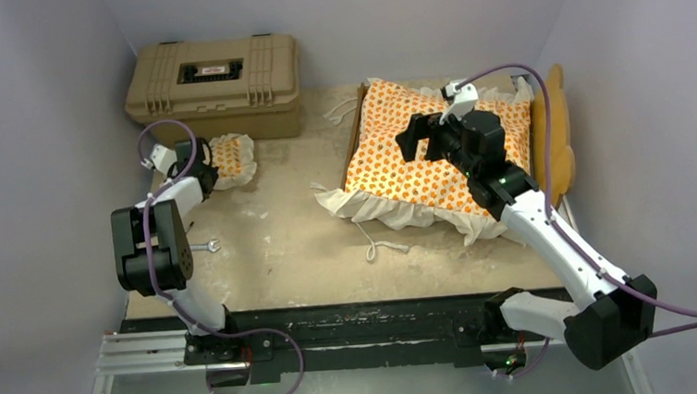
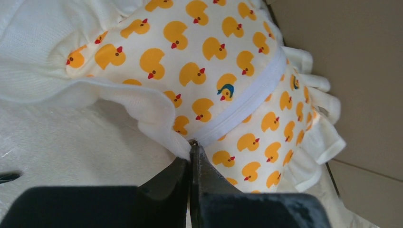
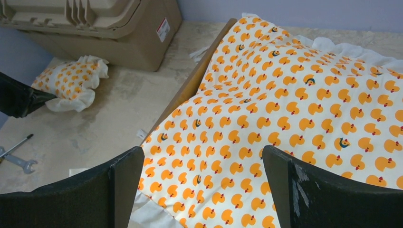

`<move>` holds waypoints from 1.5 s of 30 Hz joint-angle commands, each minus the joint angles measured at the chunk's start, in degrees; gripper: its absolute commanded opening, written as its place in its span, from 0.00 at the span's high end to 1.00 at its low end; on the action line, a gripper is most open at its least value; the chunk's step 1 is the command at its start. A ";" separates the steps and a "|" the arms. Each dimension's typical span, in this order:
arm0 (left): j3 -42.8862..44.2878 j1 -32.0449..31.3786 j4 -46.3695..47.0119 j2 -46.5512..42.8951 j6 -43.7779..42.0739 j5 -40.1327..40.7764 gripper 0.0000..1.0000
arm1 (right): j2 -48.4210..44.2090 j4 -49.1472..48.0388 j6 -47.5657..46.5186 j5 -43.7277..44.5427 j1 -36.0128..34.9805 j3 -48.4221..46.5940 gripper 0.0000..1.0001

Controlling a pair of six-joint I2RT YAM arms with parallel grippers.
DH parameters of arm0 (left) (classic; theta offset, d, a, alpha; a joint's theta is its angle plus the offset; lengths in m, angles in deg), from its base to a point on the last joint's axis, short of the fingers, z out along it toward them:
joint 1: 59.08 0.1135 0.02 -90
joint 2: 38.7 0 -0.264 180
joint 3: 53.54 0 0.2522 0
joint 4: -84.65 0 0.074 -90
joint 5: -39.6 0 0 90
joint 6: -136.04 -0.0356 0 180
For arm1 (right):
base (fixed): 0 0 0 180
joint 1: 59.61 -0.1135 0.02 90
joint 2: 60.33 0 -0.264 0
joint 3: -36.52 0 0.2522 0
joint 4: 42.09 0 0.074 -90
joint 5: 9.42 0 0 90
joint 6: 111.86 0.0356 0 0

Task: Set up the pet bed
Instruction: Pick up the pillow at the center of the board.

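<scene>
Across the right half of the table [image 1: 284, 257], the pet bed frame [image 3: 192, 80] is seen with its long axis running left to right in the overhead view, the scalloped headboard [image 1: 558, 136] at the far right end. Over it the mattress cushion [image 1: 389, 171] is laid askew, its near ruffle spilled past the frame onto the table, so it is judged not yet seated. Well apart to the left, just beside the tan case [image 1: 216, 81], the pillow [image 1: 231, 157] is found. The right gripper [image 3: 202, 156] is held above the cushion with its fingers spread wide and nothing between them. The left gripper [image 2: 191, 148] is set at the pillow's edge, its fingers pressed together on the white ruffle where the zip ends, so the pillow is taken to be pinched by a thin fold only. One relation is judged to govern the coming move: from the left fingers the headboard end lies far to the right, past the whole cushion, and nearer the right arm. A long carry or a hand-over is therefore called for, and so slight a hold may be lost on the way. A small wrench [image 1: 206, 247] is seen near the left arm.
</scene>
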 commanded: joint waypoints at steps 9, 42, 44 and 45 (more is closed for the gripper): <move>4.35 0.48 -11.48 -16.21 -13.96 -12.32 1.00 | -4.35 -13.09 -9.24 -7.15 -6.09 5.68 0.04; 11.16 -18.21 -28.48 -32.10 -15.97 -31.28 1.00 | 28.63 -44.08 -32.01 13.40 -41.13 -2.88 0.12; 11.20 -18.41 -28.76 -32.29 -16.09 -31.63 1.00 | 31.31 -42.15 -32.07 14.43 -41.13 -6.25 0.19; 11.13 -18.45 -28.79 -32.50 -16.12 -31.75 1.00 | 32.69 -40.70 -31.81 14.91 -41.18 -7.76 0.23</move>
